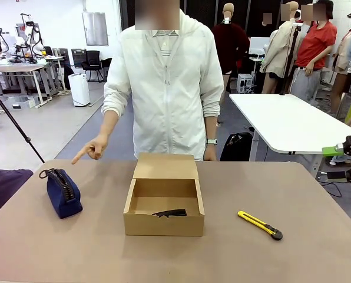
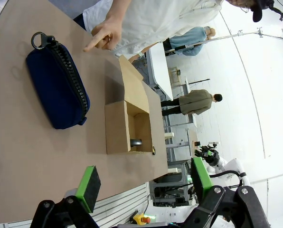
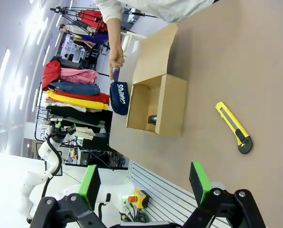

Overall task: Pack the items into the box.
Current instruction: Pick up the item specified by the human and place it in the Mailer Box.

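Observation:
The tan box point(image 1: 164, 221) stands open mid-table, lid flap point(image 1: 165, 167) up at the back. A slim black object point(image 1: 171, 213) lies inside near the front wall. The navy zip pouch point(image 1: 62, 192) rests on the table left of the box, and the person's hand point(image 1: 90, 150) points down at it. My left gripper point(image 2: 145, 183) is open and holds nothing, hovering off the table's near edge with the pouch point(image 2: 58, 88) and box point(image 2: 127, 126) ahead. My right gripper point(image 3: 144, 184) is also open and holds nothing, well back from the box point(image 3: 158, 107).
A yellow-and-black utility knife point(image 1: 260, 224) lies on the table right of the box. The person stands right behind the box at the far edge. A white table point(image 1: 287, 121) stands behind to the right. Bare tabletop lies in front of the box.

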You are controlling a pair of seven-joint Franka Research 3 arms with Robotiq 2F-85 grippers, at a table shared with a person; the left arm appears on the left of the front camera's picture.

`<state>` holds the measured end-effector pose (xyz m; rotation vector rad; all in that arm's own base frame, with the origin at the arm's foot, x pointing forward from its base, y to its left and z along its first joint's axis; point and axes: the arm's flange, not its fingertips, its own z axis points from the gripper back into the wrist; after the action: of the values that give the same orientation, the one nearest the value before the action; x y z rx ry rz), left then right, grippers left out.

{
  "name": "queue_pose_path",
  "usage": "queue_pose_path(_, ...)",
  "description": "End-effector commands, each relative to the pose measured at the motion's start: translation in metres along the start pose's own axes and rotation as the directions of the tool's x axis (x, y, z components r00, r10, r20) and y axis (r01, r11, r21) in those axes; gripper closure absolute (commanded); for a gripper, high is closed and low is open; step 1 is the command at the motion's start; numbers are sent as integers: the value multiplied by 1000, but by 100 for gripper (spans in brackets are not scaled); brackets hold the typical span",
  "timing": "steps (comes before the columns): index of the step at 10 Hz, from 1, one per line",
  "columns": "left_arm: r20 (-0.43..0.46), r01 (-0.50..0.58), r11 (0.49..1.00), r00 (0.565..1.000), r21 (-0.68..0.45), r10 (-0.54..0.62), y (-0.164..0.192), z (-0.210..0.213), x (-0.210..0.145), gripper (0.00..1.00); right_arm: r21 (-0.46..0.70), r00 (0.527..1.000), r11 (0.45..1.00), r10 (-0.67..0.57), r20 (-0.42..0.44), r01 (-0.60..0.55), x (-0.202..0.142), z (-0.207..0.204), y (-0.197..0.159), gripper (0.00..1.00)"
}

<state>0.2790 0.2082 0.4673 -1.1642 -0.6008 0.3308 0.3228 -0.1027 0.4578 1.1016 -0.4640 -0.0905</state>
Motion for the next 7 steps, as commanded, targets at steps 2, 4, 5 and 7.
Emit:
queue_pose_path(2,2,19,1000,1000,-15,-19,1,1,0,0,-4,1000,1000,3,-5,-3,1,3,3,0)
queue_pose_path(4,2,19,1000,1000,-15,-19,1,1,0,0,-4,1000,1000,3,-5,-3,1,3,3,0)
queue_pose_path(5,0,0,1000,1000,0,0,0,0,0,0,-4,1000,1000,3,-5,-3,1,3,3,0)
queue_pose_path(7,-158,83,881,987,466,-9,-58,-70,32,0,-4,1000,1000,3,-5,-3,1,3,3,0)
